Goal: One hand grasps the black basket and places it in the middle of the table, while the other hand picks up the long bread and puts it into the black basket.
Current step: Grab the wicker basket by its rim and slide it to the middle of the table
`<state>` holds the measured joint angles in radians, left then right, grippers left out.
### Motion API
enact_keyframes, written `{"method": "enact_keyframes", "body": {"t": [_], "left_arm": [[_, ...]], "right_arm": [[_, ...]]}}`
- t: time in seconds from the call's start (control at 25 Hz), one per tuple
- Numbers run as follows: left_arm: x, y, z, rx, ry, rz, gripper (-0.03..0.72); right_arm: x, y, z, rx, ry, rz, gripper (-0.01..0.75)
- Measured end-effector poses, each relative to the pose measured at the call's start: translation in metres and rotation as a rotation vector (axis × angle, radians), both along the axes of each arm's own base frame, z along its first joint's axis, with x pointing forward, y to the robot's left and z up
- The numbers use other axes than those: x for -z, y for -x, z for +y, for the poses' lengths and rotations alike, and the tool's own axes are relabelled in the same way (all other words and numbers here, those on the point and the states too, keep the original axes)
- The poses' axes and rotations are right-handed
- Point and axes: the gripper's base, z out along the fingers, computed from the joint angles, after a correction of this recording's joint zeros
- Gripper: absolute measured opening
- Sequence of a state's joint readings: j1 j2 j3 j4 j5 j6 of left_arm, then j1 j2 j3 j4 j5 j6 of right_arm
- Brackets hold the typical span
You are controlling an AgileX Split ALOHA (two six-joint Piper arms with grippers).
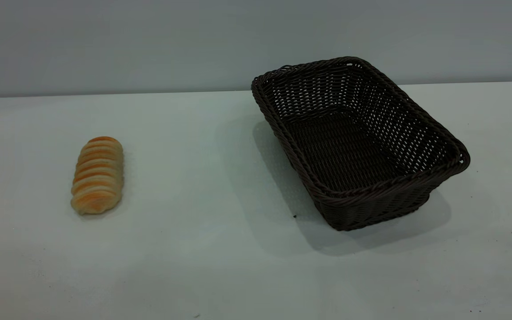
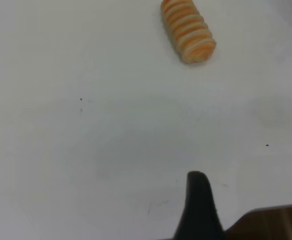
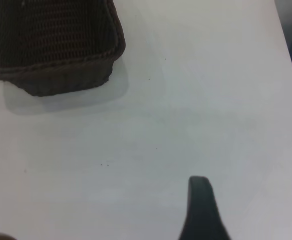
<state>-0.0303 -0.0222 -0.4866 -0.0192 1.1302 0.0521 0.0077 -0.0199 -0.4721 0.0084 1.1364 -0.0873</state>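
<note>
left gripper [image 2: 200,210]: one dark fingertip shows, the rest cut off, open or closed unreadable | right gripper [image 3: 202,210]: same, single fingertip only | long bread [image 2: 188,30]: far end cropped, well ahead of left fingertip | black basket [image 3: 50,47]: mostly cropped, one corner visible ahead of right fingertip

No readable text, label, brand, number or sign shows anywhere — not on the black basket [image 1: 360,146], not on the long bread [image 1: 98,174] left of the basket, not on the worktop [image 1: 202,249] beneath the basket.
</note>
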Motion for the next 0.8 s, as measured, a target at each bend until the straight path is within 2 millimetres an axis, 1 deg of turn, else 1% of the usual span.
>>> {"method": "enact_keyframes", "body": {"t": [0.36, 0.52, 0.72, 0.8], "left_arm": [[0.000, 0.000, 0.000, 0.000, 0.000, 0.000, 0.580], [-0.001, 0.000, 0.000, 0.017, -0.021, -0.008, 0.580], [-0.012, -0.005, 0.000, 0.013, -0.013, -0.126, 0.580], [-0.017, -0.009, 0.000, -0.001, 0.006, -0.173, 0.571]], "right_arm": [[0.000, 0.000, 0.000, 0.000, 0.000, 0.000, 0.527], [0.000, 0.000, 0.000, 0.000, 0.000, 0.000, 0.508], [0.000, -0.001, 0.000, -0.004, 0.006, 0.005, 0.477], [-0.004, -0.006, 0.000, -0.005, 0.008, 0.025, 0.474]]}}
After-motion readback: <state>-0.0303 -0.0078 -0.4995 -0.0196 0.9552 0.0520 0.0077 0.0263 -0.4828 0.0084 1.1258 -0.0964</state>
